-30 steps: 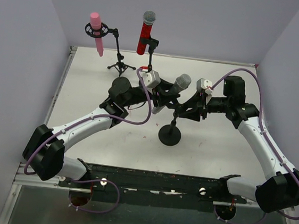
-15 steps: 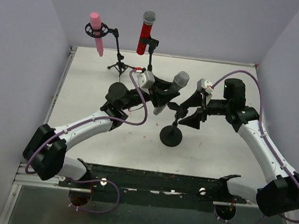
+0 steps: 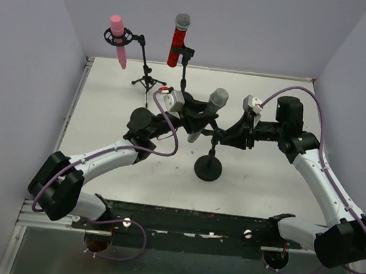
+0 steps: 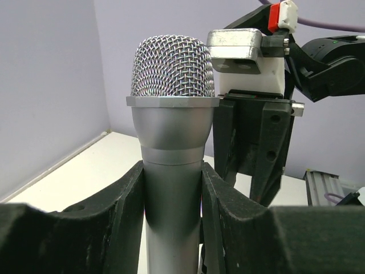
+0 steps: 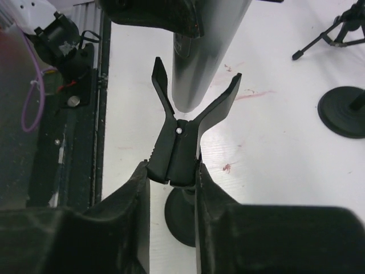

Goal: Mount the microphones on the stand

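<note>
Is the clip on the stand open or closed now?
Open: the clip spreads in a V; the right gripper squeezes its handles.

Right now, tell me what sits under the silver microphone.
The stand's open clip, pinched by the right gripper; the round base lower down. The fingers cover the clip's handles.

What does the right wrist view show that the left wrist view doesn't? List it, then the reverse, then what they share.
Only the right wrist view: the right gripper squeezing the stand clip, whose prongs are spread in a V with the butt of the silver-grey microphone between them, and the stand base below. Only the left wrist view: the mesh head. Both: the microphone's barrel and the left gripper clamped on it.
</note>
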Motion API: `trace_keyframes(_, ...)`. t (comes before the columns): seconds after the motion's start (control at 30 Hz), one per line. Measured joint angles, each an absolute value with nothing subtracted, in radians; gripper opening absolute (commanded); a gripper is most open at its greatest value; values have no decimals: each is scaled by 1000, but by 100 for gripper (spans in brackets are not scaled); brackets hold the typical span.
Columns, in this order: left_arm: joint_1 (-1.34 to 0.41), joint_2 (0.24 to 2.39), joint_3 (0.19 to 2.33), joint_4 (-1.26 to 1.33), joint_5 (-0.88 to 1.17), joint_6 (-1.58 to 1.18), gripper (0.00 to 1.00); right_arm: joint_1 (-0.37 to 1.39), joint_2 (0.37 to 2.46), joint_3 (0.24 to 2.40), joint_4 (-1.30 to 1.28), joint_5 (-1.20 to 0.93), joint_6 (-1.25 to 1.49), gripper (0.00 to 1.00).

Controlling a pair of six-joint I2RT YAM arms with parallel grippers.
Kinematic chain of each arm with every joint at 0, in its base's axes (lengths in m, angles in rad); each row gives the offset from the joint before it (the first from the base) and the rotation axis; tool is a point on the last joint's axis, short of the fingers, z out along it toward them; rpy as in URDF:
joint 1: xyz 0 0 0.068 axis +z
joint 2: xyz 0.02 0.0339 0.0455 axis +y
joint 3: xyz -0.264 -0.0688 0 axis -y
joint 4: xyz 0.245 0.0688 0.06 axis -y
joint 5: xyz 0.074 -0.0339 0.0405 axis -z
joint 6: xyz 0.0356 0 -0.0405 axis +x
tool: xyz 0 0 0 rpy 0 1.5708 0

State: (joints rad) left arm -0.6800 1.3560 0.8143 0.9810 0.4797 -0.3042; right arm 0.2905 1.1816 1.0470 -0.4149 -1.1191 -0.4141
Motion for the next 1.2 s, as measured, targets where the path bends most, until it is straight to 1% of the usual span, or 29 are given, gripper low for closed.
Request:
trace_keyframes(0.03,-683,1356,810,989,477,-307,0,290,1182,1046,-413,-1120,-418,16)
trace_keyframes(0.1,-690,1356,808,1000,473,-310,0,290,1182,1046,-410,-1118,-427,11)
trace_keyframes(0.17,-692,1356,806,1013,468,-314,0,290,1182,1046,-410,-1118,-435,8)
trace_keyframes(0.3,-695,1356,793,1052,456,-324,0,290,1180,1046,-411,-1122,-437,5)
trace_keyframes(0.77,-749,1427,730,1215,395,-352,0,287,1180,1011,-329,-1157,-346,3)
trace_keyframes(0.97,-773,1451,730,1262,351,-351,0,287,1180,1005,-312,-1170,-310,5)
trace_keyframes(1.0,-775,1454,730,1267,348,-351,0,286,1180,1004,-309,-1171,-303,7)
trace_keyframes(1.03,-777,1459,730,1276,343,-352,0,286,1180,1002,-306,-1171,-298,12)
trace_keyframes(1.13,-781,1468,730,1292,329,-352,0,286,1180,998,-295,-1171,-284,47)
trace_keyframes(1.2,-782,1469,728,1295,325,-352,1,286,1180,994,-287,-1170,-276,64)
